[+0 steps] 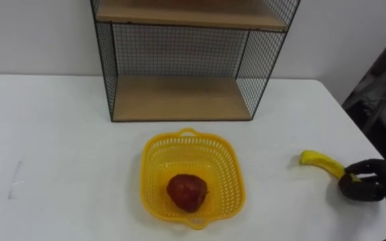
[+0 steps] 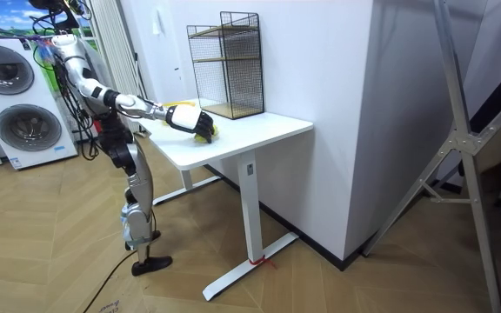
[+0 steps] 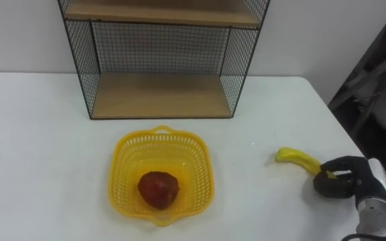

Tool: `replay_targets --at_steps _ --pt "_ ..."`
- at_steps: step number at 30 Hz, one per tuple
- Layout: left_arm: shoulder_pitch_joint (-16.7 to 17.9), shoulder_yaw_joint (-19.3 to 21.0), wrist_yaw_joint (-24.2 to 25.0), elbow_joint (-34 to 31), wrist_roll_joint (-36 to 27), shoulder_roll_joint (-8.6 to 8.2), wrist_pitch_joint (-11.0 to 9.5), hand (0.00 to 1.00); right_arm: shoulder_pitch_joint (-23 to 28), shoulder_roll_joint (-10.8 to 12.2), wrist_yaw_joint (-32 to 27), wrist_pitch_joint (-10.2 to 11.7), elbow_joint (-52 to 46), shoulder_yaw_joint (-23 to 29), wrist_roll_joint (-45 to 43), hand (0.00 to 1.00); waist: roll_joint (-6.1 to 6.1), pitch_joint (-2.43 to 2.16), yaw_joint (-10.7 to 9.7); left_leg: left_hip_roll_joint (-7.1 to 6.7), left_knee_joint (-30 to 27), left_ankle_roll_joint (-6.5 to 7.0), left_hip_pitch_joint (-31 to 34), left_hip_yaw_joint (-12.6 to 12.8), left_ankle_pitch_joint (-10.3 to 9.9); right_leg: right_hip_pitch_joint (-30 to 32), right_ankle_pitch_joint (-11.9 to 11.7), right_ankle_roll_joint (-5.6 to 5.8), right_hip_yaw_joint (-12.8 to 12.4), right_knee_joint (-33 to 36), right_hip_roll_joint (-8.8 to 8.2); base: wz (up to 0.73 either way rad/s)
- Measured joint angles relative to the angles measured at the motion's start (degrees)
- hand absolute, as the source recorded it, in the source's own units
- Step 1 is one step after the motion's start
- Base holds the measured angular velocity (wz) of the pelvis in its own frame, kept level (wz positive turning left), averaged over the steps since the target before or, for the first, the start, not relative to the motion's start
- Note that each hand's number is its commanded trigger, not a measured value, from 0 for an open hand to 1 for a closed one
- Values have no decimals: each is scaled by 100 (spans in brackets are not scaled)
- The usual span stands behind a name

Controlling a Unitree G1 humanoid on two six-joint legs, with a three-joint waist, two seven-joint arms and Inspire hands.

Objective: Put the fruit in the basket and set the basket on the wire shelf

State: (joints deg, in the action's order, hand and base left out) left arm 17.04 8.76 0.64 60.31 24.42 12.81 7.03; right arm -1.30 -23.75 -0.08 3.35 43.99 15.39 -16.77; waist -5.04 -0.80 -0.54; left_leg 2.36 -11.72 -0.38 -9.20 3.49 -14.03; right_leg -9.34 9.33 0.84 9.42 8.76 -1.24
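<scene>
- Nearest, at the lower right: right hand (image 1: 370, 184), dark fingers curled round the near end of the banana (image 1: 319, 161); still closing, not yet clamped on it.
- Runs with its long axis from the hand up and to the robot's left, free tip aimed roughly toward the basket; lifted or resting on the table (image 1: 45, 147), cannot tell.
- Farther in, well apart to the hand's left: yellow basket (image 1: 154, 152), open side up, red fruit (image 1: 187, 191) already inside.
- Calls, most likely, for a leftward carry over the table, banana tip leading, then a release above the rim.
- Farthest, straight behind the basket against the wall: wire shelf (image 1: 179, 97), lower board open toward the basket.
</scene>
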Motion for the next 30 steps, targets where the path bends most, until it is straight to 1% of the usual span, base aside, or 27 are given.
replay_targets --at_steps 6,8,9,11,13,14,16,17,18,19,21,22,23,26,29,30 --pt "-89 -27 -10 28 -5 -2 -3 0 15 54 -14 -31 -28 -10 115 100 -24 10 9 -5 15 1 11 4 -3 12 -1 -1 19 26 -9 0" --pt "-129 -56 -12 69 -7 -2 -1 0 12 72 -35 -80 -70 -9 121 100 -25 10 62 -5 15 0 9 17 -3 27 -1 -2 9 36 -8 -3" --pt "-131 -58 -12 60 -7 -8 -2 0 20 105 -32 -184 -219 -11 119 100 -25 11 77 -2 15 0 9 36 -3 35 -4 -7 -2 33 -7 -6" --pt "-131 -57 -12 61 -9 -9 -2 0 32 150 -15 -270 -395 -16 121 100 -27 12 82 -2 14 0 13 75 -3 40 -5 -9 -25 15 -6 -7" --pt "-129 -58 -13 64 -9 -15 3 0 102 229 62 -440 -899 -178 164 100 -34 13 87 -4 14 1 25 114 -2 71 -5 -9 -71 18 -6 -8" --pt "-134 -58 -19 59 -10 -14 0 0 145 230 91 -460 -1029 -261 187 100 -29 9 87 -6 13 1 37 113 -2 84 -5 -9 -71 21 -7 -4" --pt "-175 -58 -49 63 -9 -23 -31 0 296 281 238 -470 -1540 -450 190 100 -34 19 116 -8 0 4 82 122 1 189 -3 -5 -104 105 -12 -7" --pt "-172 -58 -50 66 -9 -29 -50 0 306 284 257 -469 -1636 -510 191 100 -31 20 119 -8 -1 4 91 128 1 211 -2 -4 -120 111 -12 -12" --pt "-171 -59 -49 63 -14 -40 -76 0 310 298 282 -470 -1829 -573 189 100 -22 30 117 -11 0 5 117 141 2 249 -2 -4 -132 121 -16 -7" --pt "-181 -58 -49 57 -14 -42 -96 0 318 316 282 -471 -2066 -582 192 100 -16 29 111 -13 -5 8 175 141 4 287 -1 -2 -136 138 -20 -5" --pt "-192 -53 -49 66 -16 -43 -112 0 318 321 284 -471 -2488 -582 200 100 -18 41 113 -12 -1 12 214 144 6 338 0 -1 -143 164 -21 0" --pt "-205 -54 -49 62 -16 -42 -113 0 315 320 283 -467 -2762 -581 243 100 11 55 110 -9 -1 11 238 143 6 365 1 1 -141 175 -20 0" --pt "-219 -54 -49 63 -16 -42 -113 0 313 320 281 -468 -2885 -581 298 100 12 56 105 -9 0 11 244 143 6 370 2 2 -140 175 -20 0" --pt "-227 -61 -49 106 -76 -83 -134 0 312 320 283 -460 -3406 -580 892 100 44 78 114 -10 8 12 240 169 7 372 1 2 -139 175 -22 0" --pt "-209 -76 -51 105 -133 -86 -162 0 312 321 280 -444 -3583 -580 1117 100 46 80 114 -10 12 12 240 182 7 376 2 2 -137 173 -22 0" --pt "-196 -124 -58 102 -133 -91 -168 0 312 330 279 -444 -3689 -580 1201 100 59 87 111 -9 12 12 240 190 7 378 2 2 -140 173 -22 -3"
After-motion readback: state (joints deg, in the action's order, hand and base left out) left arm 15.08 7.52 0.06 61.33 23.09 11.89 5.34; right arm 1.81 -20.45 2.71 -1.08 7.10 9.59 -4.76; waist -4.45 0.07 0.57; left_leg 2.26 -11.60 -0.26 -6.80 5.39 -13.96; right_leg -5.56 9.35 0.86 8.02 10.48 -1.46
